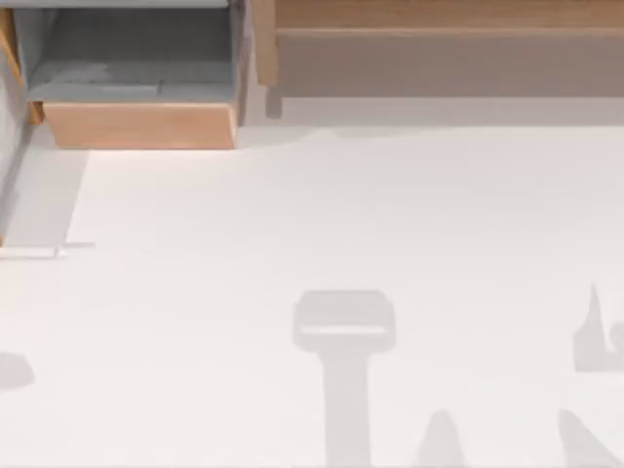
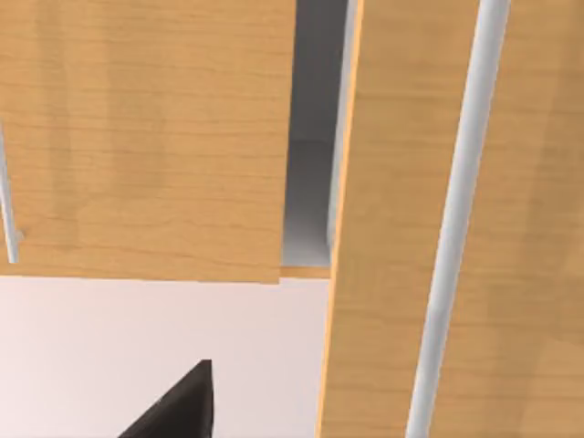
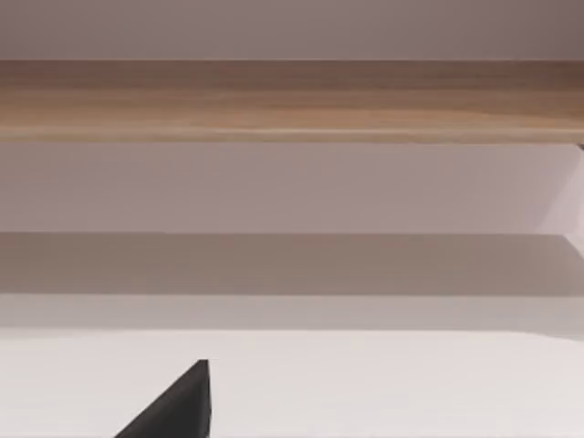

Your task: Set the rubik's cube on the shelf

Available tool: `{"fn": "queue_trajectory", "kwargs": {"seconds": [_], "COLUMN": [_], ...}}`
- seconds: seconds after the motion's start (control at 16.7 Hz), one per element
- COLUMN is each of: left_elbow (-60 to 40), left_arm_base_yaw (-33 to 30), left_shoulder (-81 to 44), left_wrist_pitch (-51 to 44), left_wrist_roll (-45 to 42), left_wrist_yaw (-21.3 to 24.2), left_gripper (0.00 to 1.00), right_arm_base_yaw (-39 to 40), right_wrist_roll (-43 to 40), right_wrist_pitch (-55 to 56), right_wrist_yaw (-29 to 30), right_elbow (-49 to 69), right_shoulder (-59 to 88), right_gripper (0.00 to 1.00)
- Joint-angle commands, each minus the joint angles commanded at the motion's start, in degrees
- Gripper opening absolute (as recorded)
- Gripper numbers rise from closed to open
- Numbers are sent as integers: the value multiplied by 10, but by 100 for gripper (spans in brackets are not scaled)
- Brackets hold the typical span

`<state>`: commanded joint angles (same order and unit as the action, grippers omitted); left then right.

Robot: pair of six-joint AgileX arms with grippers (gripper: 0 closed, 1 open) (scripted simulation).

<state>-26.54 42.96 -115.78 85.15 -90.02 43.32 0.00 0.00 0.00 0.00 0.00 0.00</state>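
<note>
White tabletop [image 1: 292,214] is stretching across the top view, smooth and matte, and soft grey shadows are falling on it: one blocky, T-shaped shadow [image 1: 343,331] near the middle of the near edge, and thinner, pointed ones [image 1: 595,336] by the near right corner.

At the far left corner a box compartment with a light-wood front panel [image 1: 136,125] is sitting with its grey lining [image 1: 127,58] facing up. Just beside it, along the far edge and running off toward the far right corner, the shelf [image 1: 439,14] is lying as a long light-wood ledge with a grey-brown shadow below it; a wooden upright [image 1: 263,39] is standing at its left end, between shelf and box.

The left gripper [image 2: 178,406] is showing as a black wedge in the left wrist view, hanging over the white table surface and facing broad light-wood panels [image 2: 146,137] with a grey gap [image 2: 310,182] between them and a pale grey rail [image 2: 456,228] crossing the nearer board. How wide this gripper is set I cannot tell.

The right gripper [image 3: 178,406] is appearing as a like black wedge in the right wrist view, over the table and facing the shelf's wooden ledge [image 3: 292,100], with a shaded band beneath it. Its state I cannot tell either.

Where the rubik's cube is lying I cannot tell.
</note>
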Motion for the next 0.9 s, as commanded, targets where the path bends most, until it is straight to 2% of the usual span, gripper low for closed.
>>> {"fn": "queue_trajectory", "kwargs": {"seconds": [0.18, 0.36, 0.66, 0.9], "left_elbow": [-55, -141, -340, -529], "left_arm_base_yaw": [33, 67, 93, 73], "left_shoulder": [-3, -7, -16, -32], "left_wrist_pitch": [-83, -207, -474, -718], "left_wrist_roll": [40, 99, 225, 338], "left_wrist_yaw": [-21, -52, -115, -173], "left_gripper": [100, 100, 100, 100], "right_arm_base_yaw": [0, 0, 0, 0], "right_wrist_roll": [0, 0, 0, 0], "right_wrist_pitch": [0, 0, 0, 0], "right_wrist_yaw": [0, 0, 0, 0], "right_elbow": [0, 0, 0, 0], "right_shoulder": [0, 0, 0, 0], "right_gripper": [100, 100, 100, 100]}}
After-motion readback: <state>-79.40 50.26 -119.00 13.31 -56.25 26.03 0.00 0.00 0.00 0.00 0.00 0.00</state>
